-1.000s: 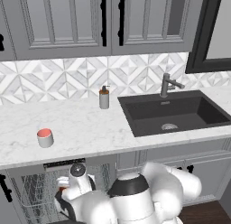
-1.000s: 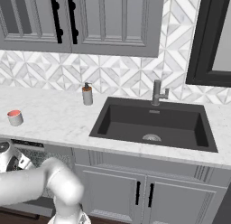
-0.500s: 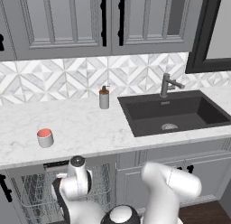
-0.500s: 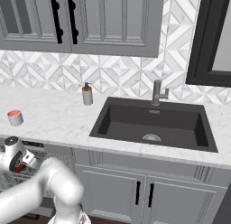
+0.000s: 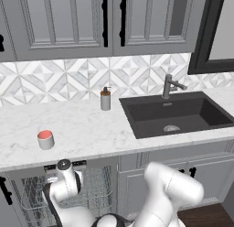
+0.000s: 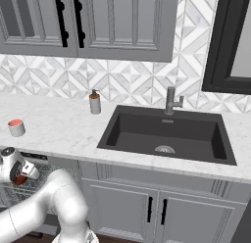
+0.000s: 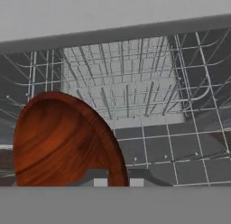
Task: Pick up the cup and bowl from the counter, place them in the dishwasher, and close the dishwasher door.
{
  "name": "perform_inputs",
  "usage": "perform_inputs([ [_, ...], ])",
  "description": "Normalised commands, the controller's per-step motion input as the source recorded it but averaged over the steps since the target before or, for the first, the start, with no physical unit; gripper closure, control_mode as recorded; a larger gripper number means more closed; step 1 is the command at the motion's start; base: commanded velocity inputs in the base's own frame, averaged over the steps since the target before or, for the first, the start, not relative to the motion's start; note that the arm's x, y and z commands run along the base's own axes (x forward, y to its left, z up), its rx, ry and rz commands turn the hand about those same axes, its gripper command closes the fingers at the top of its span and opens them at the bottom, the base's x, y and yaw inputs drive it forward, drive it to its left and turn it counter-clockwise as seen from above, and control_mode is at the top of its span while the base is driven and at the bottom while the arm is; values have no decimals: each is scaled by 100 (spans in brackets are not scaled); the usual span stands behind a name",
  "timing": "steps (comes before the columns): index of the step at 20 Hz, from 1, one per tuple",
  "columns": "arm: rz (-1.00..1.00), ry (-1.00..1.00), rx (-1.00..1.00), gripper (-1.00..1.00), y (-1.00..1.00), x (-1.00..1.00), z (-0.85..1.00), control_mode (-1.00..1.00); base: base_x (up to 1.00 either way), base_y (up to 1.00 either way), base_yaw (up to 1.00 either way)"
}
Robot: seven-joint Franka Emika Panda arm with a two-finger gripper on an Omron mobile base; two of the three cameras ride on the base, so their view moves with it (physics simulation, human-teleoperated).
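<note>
**Bowl at the rack, cup left on the counter**

Down at the left end, below the counter edge, the dishwasher stands open with its wire rack showing, and the arm has swung low in front of it. From where I stand the gripper looks nearly closed, pinching the rim of the bowl; the hand view shows the reddish-brown bowl tilted on edge, held over the grey wires of the rack. In the right base view a dab of the same brown shows just under the wrist, in front of the rack.

Up top, near the counter's left front edge, the cup sits untouched, pink inside showing. Further right, a soap dispenser stands toward the back edge, just left of the black sink.

By my reckoning the job is under halfway: the bowl is lifted and brought to the dishwasher but not yet let go, the cup is yet to be fetched, and the door is yet to be shut.

Hard to make out: the fingertips themselves are mostly lost at the bottom of the hand view, I cannot tell whether the bowl touches the wires, and the dishwasher door lies below what the base views take in.
</note>
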Motion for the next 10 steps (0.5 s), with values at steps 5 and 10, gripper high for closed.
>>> perform_inputs([
  [5, 6, 13, 0, 100, 30, 15, -52, -100, 0, 0, 0],
  [10, 5, 6, 0, 100, 43, 0, -57, -100, 0, 0, 0],
])
